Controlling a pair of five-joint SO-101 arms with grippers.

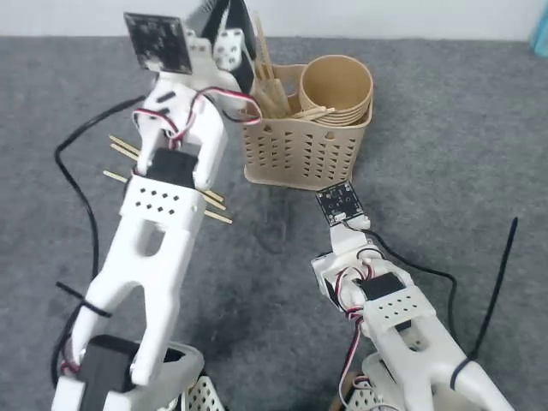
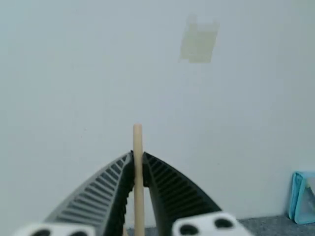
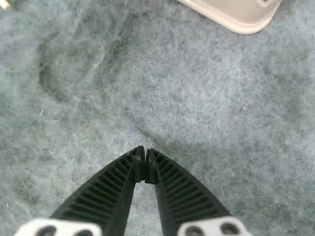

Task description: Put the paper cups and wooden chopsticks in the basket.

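The left gripper had its jaws pinched tight on one wooden chopstick, which stood upright with its tip above them. The gripper hung close to the near rim of the basket, which already held stacked paper cups. The next move probably called for releasing the stick at once, from high up. Loose chopsticks lay on the grey mat. The right gripper was closed, empty, just above the mat.

No legible text, nos. or signs. Pale patch on wall: blurred, unreadable. Circuit board, high view: markings too small to read.
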